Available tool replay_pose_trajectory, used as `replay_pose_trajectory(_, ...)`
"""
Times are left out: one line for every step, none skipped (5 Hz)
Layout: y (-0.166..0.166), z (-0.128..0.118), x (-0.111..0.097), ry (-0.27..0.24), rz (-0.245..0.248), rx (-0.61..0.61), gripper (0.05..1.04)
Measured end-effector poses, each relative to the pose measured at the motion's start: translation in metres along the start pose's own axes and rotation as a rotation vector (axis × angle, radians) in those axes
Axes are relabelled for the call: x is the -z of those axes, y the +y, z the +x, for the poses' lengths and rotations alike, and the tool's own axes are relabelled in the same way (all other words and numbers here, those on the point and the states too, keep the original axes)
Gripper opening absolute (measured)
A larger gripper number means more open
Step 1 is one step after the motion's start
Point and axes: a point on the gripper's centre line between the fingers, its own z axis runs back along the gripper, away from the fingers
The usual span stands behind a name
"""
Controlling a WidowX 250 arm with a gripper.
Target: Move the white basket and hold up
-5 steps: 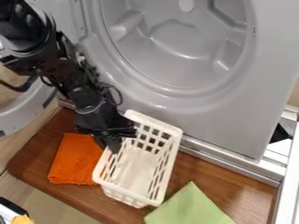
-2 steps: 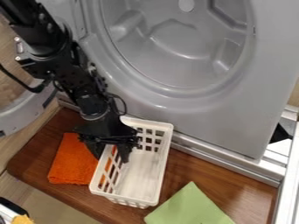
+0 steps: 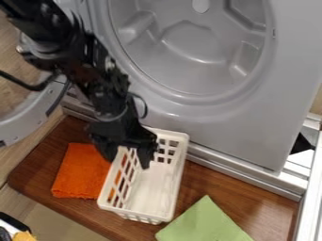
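Note:
The black gripper (image 3: 127,159) is at the upper left part of the white basket (image 3: 156,190), pointing down. Its fingers stand apart, one outside the basket's left side wall and the other inside the basket, with the slatted wall between them. The basket sits upright on the brown wooden board (image 3: 242,188), its long side slanting from upper right to lower left. I cannot tell whether either finger touches the wall. The gripper covers the basket's upper left corner.
An orange cloth (image 3: 78,174) lies left of the basket, and a green cloth (image 3: 204,223) lies to its lower right. Behind the board rises a grey machine front (image 3: 252,127) with a round opening. A silver rail runs along its foot.
The basket has turned a little and its far end has shifted left overall. The gripper has lately moved slightly right. The cloths have stayed put.

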Motion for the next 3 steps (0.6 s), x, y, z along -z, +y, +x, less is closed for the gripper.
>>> replay_pose_trajectory(0.004, 0.003, -0.025, -0.066, 0.047, 0.002, 1.001)
replay_pose_trajectory(0.004, 0.005, -0.046, -0.105, 0.077, 0.031, 1.001)
replay_pose_trajectory(0.004, 0.004, -0.046, -0.104, 0.077, 0.028, 1.001)
